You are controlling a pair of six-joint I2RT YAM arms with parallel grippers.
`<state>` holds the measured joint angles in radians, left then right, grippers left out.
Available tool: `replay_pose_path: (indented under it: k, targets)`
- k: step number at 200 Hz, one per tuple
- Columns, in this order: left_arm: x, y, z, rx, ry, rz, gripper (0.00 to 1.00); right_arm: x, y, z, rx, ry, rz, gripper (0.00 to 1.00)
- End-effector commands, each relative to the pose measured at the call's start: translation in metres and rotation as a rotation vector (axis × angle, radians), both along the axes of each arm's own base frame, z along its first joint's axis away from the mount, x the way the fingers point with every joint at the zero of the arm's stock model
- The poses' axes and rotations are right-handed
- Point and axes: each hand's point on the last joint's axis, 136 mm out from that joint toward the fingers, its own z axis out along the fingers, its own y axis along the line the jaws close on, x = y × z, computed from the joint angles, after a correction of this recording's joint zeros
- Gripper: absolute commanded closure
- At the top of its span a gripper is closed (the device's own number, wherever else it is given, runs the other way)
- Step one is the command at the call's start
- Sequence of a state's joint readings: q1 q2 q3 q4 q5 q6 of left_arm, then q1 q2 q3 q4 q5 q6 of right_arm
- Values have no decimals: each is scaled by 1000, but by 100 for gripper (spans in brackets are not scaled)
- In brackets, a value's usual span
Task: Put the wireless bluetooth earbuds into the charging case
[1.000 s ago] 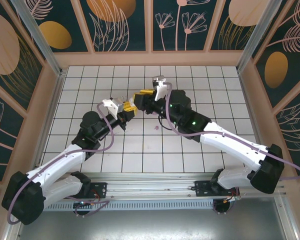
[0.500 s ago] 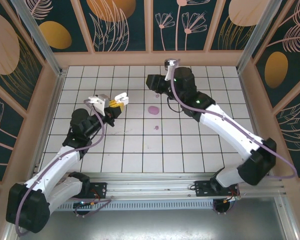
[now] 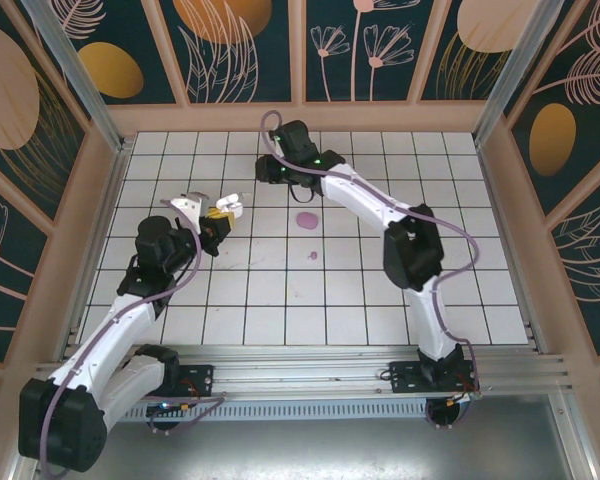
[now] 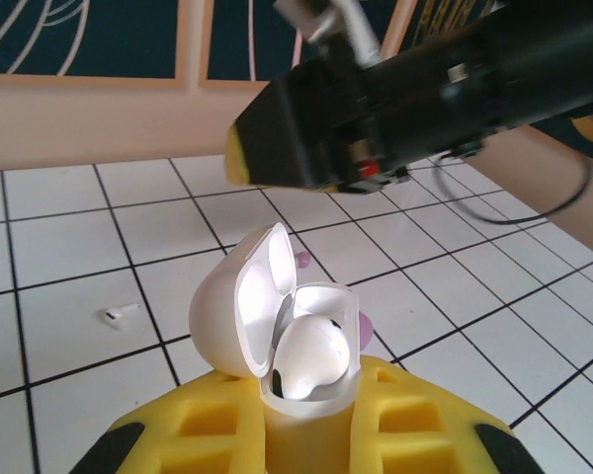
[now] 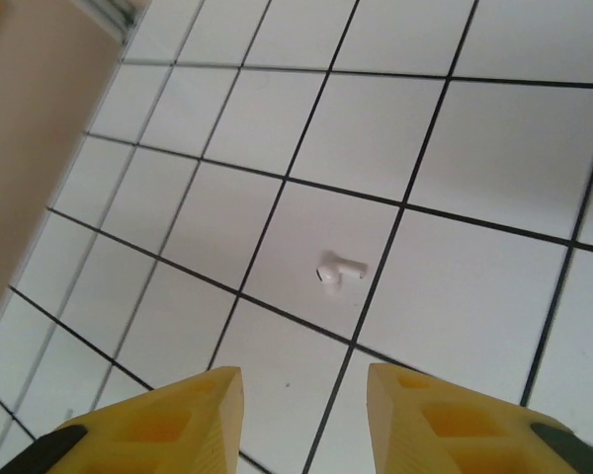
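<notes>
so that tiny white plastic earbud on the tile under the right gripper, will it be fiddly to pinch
Probably. The tiny white plastic earbud looks small against the open right gripper, so it is likely very light and may skid on the smooth tile. Its rounded head and short stem suggest it could swivel or pop out.

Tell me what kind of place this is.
Probably a robot test cell, not a home: a white tiled table boxed in by leaf-patterned wall panels, with a left arm and a right arm bolted to a metal rail.
</notes>
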<state>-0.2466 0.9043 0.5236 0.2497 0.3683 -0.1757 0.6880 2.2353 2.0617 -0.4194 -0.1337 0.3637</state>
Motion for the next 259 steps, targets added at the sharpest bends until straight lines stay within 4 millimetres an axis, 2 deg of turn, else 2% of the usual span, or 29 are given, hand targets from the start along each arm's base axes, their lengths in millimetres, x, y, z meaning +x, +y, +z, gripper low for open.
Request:
replay_pose_path:
  k: [1,42,98,142,204,259]
  targets:
    - [-1,14,14,42,-43,63,100,5,13,-8,-25,19,79,62]
    - [-12,20,18,58,-62,77,100,24,49,-40,43,17,157,63]
    - [-17,16,8,61,-36,46,100,35,76,-76,147,4,208,63]
    - [-18,12,2,51,-21,24,100,44,82,-106,182,19,203,62]
    - [-20,12,1,49,-25,20,100,53,87,-115,187,-35,200,61]
    - [-22,12,2,50,-31,19,100,44,92,-134,146,-18,218,60]
